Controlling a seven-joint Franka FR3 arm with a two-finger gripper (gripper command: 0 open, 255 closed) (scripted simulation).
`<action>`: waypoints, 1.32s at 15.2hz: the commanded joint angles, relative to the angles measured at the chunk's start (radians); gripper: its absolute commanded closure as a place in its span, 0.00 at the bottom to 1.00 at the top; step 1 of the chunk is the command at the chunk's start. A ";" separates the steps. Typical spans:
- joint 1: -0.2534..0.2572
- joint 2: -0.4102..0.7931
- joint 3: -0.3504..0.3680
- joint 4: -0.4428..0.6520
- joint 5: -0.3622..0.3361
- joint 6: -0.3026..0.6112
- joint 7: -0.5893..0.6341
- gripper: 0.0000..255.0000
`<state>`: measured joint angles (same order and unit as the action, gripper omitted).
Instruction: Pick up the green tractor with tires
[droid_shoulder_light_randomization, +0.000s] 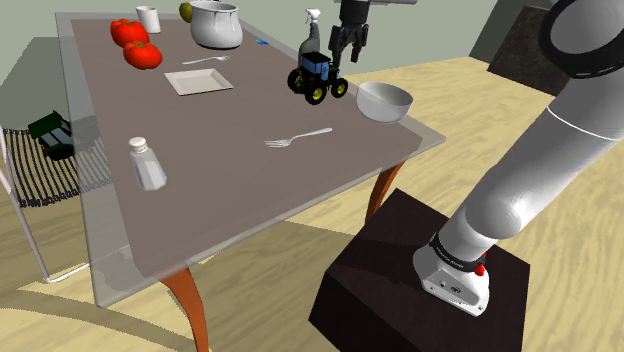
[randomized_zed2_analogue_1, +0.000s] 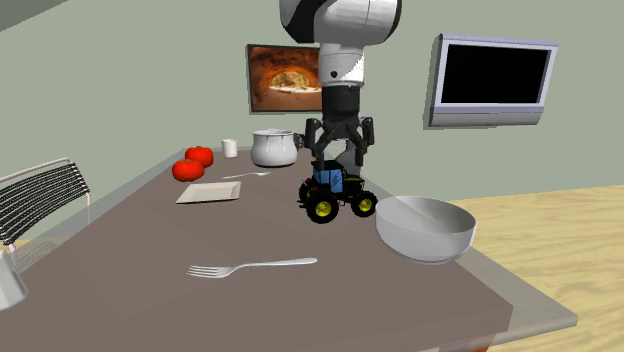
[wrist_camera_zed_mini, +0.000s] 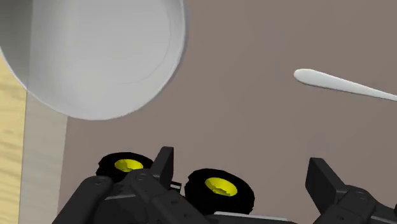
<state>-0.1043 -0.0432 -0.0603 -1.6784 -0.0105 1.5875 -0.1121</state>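
— Where is the tractor?

— The tractor (droid_shoulder_light_randomization: 318, 78) stands upright on its wheels on the table (droid_shoulder_light_randomization: 230, 170), just beside the bowl (droid_shoulder_light_randomization: 385, 100) and apart from it. It has a blue cab, a dark body, black tires and yellow hubs.

— And your gripper?

— My gripper (droid_shoulder_light_randomization: 350, 45) hangs straight over the tractor, a little higher than the bowl's rim. My fingers (randomized_zed2_analogue_1: 366, 135) are spread wide and clasp nothing. From across the table they flank the top of the cab, though I cannot tell whether they touch it.

— What do you see looking down your own hand?

— One yellow-hubbed wheel of the tractor (wrist_camera_zed_mini: 221, 188) sits low between my fingers (wrist_camera_zed_mini: 165, 162), closer to the one on the bowl's side; another sits outside that finger. The bowl (wrist_camera_zed_mini: 95, 57) lies past that finger.

— Anything else near the bowl?

— A fork (droid_shoulder_light_randomization: 297, 138) lies flat on the table, near the bowl, on another side of it from the tractor.
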 joint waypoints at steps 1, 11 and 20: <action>-0.011 0.099 -0.012 0.114 0.002 -0.029 0.001 0.00; -0.064 0.414 -0.047 0.491 0.023 -0.137 -0.006 0.00; -0.061 0.397 -0.047 0.400 0.021 -0.064 -0.004 1.00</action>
<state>-0.1652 0.3528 -0.1069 -1.2761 0.0107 1.5220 -0.1160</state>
